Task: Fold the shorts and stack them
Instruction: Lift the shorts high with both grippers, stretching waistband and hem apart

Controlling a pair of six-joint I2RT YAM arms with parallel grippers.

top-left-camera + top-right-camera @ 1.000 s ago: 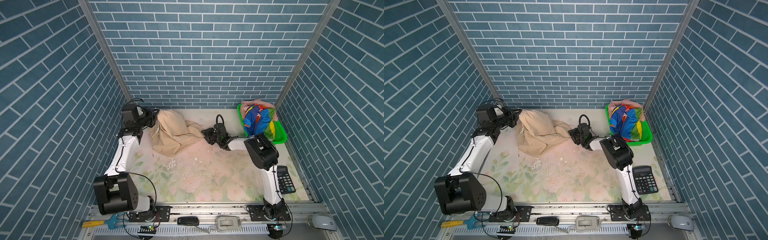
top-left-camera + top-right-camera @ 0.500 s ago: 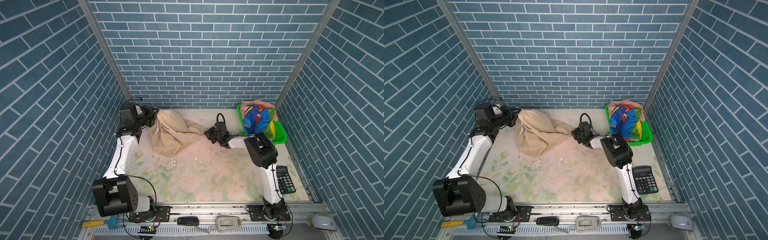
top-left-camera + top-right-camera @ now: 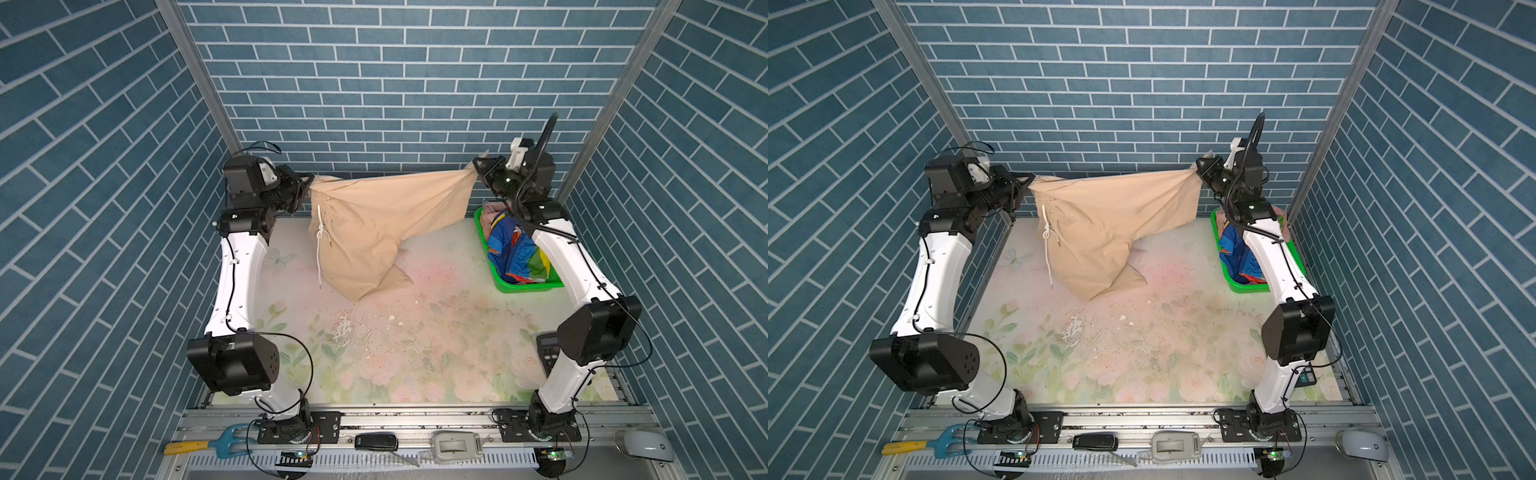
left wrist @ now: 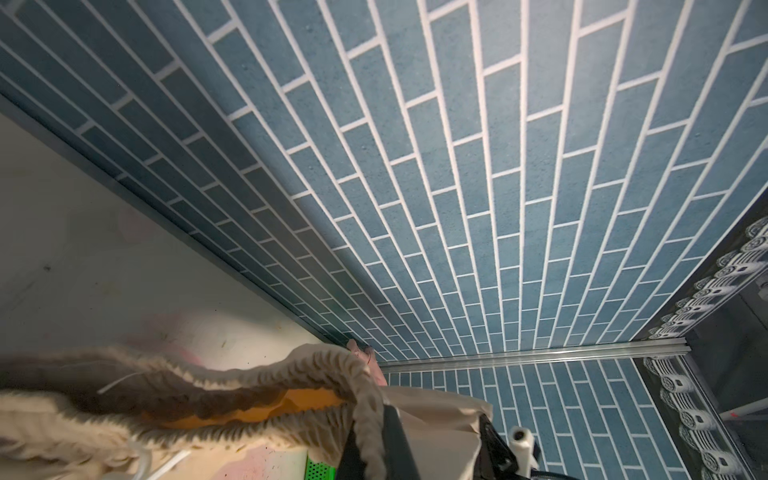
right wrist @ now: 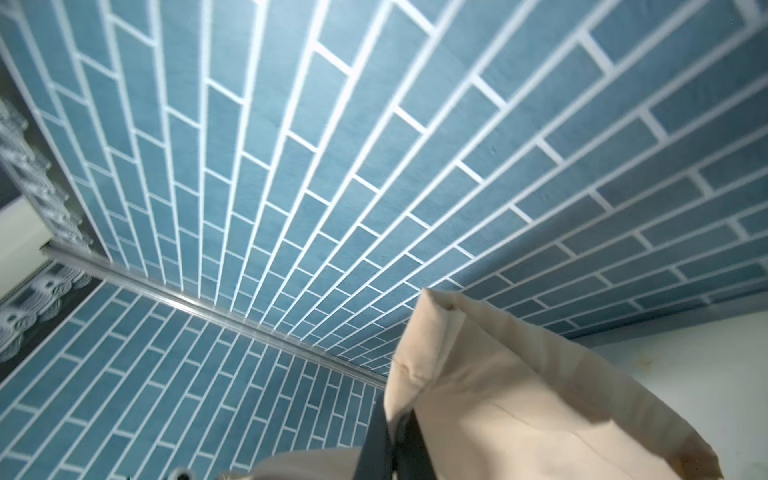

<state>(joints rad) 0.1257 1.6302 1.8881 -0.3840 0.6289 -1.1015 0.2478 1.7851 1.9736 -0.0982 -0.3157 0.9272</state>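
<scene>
**A:** Where are the tan shorts [image 3: 374, 232]?

**B:** Strung in the air along the far side of the mat [image 3: 415, 353], from 10 to 2 o'clock in both top views. The left gripper [image 3: 308, 188] is clamped on the waistband end. The right gripper [image 3: 474, 169] is pinched on a leg hem. The other leg sags down and seems to rest on the mat near 11 o'clock.

**A:** And the arms?

**B:** Both are raised high with elbows bent and wrists turned inward to face each other. The right one hangs above the basket [image 3: 528, 286] at 2 o'clock, which holds the striped shorts [image 3: 515, 253] and pink shorts [image 3: 492, 207].

**A:** How should they be laid out well?

**B:** I'd hold the tension even and bring both grips toward 6 o'clock together. Then lower slowly, so the loose leg flattens rather than bunches. Mind the drawstring [image 3: 320, 232] and the basket rim.
</scene>
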